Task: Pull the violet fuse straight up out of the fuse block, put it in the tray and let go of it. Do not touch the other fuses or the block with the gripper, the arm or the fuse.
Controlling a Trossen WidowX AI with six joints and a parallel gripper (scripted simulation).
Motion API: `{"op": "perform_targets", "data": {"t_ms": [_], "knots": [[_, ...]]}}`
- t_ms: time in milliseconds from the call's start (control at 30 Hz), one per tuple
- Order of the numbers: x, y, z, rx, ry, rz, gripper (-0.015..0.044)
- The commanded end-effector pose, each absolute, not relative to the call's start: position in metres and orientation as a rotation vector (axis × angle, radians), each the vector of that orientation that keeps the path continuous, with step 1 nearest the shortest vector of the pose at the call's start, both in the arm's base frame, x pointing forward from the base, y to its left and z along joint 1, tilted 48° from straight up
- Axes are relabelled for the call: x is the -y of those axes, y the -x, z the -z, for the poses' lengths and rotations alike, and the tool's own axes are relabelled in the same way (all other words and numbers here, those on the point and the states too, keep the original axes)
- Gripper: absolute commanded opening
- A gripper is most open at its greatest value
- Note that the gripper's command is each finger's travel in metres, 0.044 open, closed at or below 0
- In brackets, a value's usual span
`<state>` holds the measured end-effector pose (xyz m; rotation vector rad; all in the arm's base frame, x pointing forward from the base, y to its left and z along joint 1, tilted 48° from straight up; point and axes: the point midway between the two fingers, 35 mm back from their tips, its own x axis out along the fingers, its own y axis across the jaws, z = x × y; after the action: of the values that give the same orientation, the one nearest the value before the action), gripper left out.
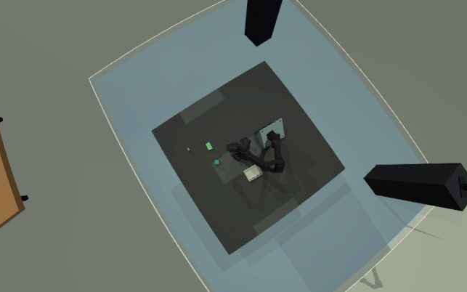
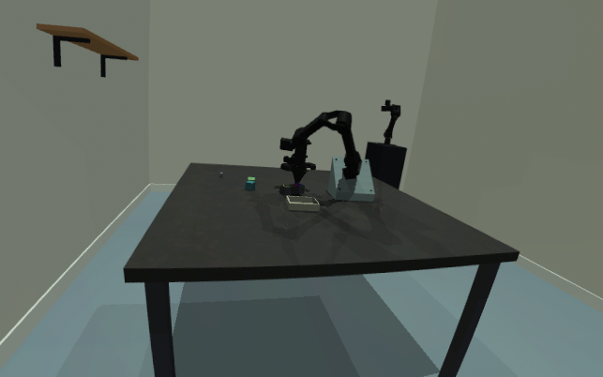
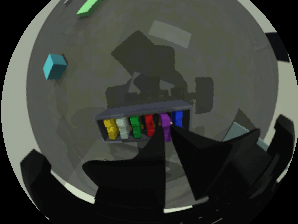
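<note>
My gripper (image 2: 297, 182) (image 3: 165, 128) points down over the fuse block and is shut on the violet fuse (image 2: 297, 185) (image 3: 165, 125). The violet fuse stands higher than its neighbours; whether its lower end is clear of the block is hidden. The dark fuse block (image 2: 290, 190) (image 3: 142, 109) also holds yellow (image 3: 111, 129), white (image 3: 123, 128), green (image 3: 135, 127), red (image 3: 150, 125) and blue (image 3: 178, 119) fuses. Red and blue flank the violet one, close to the fingertips. The cream tray (image 1: 256, 178) (image 2: 303, 207) appears empty, near the block.
A teal cube (image 1: 216, 162) (image 2: 249, 186) (image 3: 54, 67) and a green piece (image 1: 209, 146) (image 2: 251, 178) (image 3: 89, 6) lie left of the block. A tiny grey object (image 1: 188, 149) (image 2: 221, 174) is farther left. A pale slanted panel (image 1: 282, 127) (image 2: 360, 194) stands by the arm's base.
</note>
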<state>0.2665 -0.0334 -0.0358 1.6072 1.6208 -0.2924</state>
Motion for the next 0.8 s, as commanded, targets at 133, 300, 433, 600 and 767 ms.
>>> {"op": "perform_targets", "data": {"t_ms": [133,300,433,600,767], "knots": [[0.0369,-0.2661,0.0334,-1.621,-1.600,0.293,0.0000],[0.0387,-0.2658,0.0317,-1.621,-1.601,0.293,0.0000],[0.0401,-0.2654,0.0303,-1.621,-1.601,0.293,0.0000],[0.0419,-0.2650,0.0286,-1.621,-1.601,0.293,0.0000],[0.0436,-0.2645,0.0269,-1.621,-1.602,0.293,0.0000]]}}
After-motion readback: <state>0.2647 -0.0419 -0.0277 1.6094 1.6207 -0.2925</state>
